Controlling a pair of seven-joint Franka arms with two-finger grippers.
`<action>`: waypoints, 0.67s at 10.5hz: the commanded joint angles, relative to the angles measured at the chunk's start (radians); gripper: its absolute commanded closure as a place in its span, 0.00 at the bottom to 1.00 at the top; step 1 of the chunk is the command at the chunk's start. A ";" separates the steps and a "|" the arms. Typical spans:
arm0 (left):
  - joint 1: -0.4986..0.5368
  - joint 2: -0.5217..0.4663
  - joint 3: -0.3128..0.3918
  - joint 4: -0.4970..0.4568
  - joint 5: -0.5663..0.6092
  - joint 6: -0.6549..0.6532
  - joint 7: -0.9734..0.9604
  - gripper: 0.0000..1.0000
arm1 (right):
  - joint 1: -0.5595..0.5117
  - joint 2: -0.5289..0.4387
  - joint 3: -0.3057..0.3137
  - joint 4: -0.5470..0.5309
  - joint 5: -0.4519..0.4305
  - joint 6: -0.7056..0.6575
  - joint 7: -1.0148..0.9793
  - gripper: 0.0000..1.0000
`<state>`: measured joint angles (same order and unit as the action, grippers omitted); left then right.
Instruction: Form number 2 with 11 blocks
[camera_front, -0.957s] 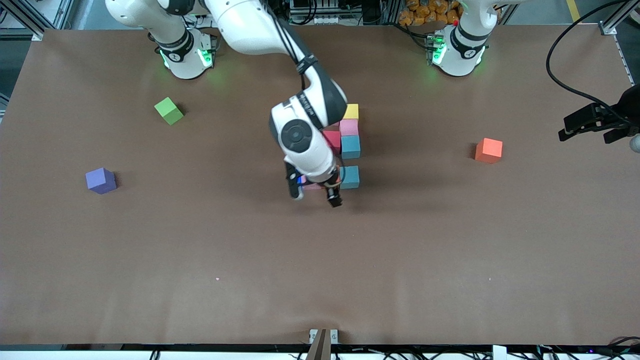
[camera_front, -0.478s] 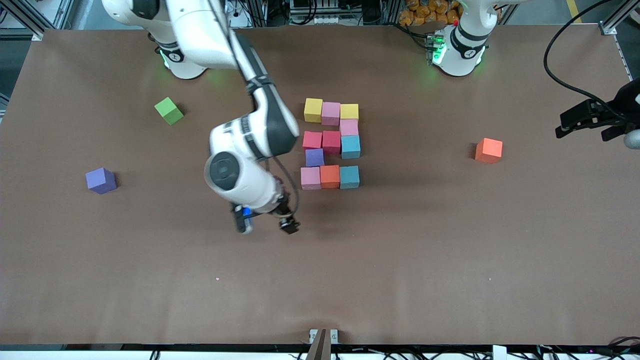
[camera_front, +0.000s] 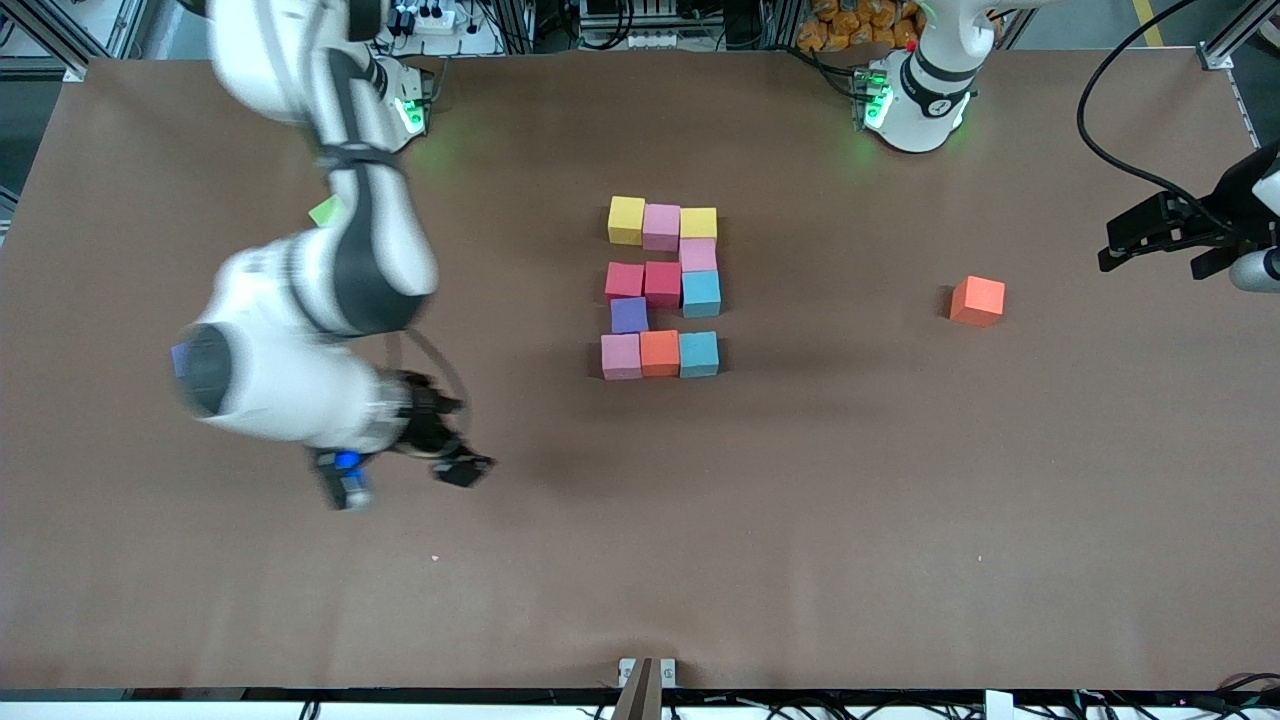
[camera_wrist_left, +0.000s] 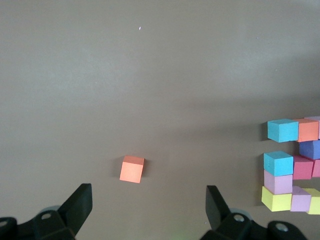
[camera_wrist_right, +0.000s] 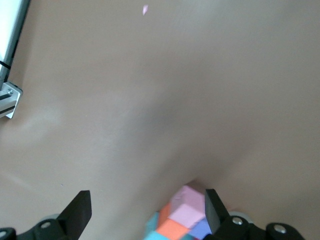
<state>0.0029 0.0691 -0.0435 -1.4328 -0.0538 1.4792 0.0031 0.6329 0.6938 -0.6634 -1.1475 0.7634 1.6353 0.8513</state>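
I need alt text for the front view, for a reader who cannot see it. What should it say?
Eleven coloured blocks lie mid-table as a blocky number 2. The right gripper, open and empty, is over bare table toward the right arm's end; the left gripper, open, waits at the other end. A spare orange cube sits alone, and a green cube shows partly past the right arm.

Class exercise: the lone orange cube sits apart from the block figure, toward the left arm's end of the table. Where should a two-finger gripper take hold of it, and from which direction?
Come straight down on the orange cube and close on two opposite vertical side faces. It rests flat on the table with open space all round, so either pair is reachable; turn the wrist to match its slight skew. The open left gripper looks better placed.
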 joint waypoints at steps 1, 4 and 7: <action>0.003 -0.017 -0.027 -0.001 0.025 -0.027 -0.040 0.00 | -0.172 -0.153 0.112 -0.087 -0.123 -0.070 -0.333 0.00; 0.011 -0.018 -0.026 -0.004 0.025 -0.031 -0.029 0.00 | -0.476 -0.389 0.520 -0.191 -0.600 -0.061 -0.523 0.00; 0.012 -0.020 -0.021 -0.005 0.035 -0.033 -0.023 0.00 | -0.561 -0.580 0.535 -0.317 -0.619 -0.061 -0.854 0.00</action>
<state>0.0095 0.0641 -0.0603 -1.4340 -0.0490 1.4598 -0.0203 0.1232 0.2404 -0.1610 -1.3343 0.1700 1.5494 0.1224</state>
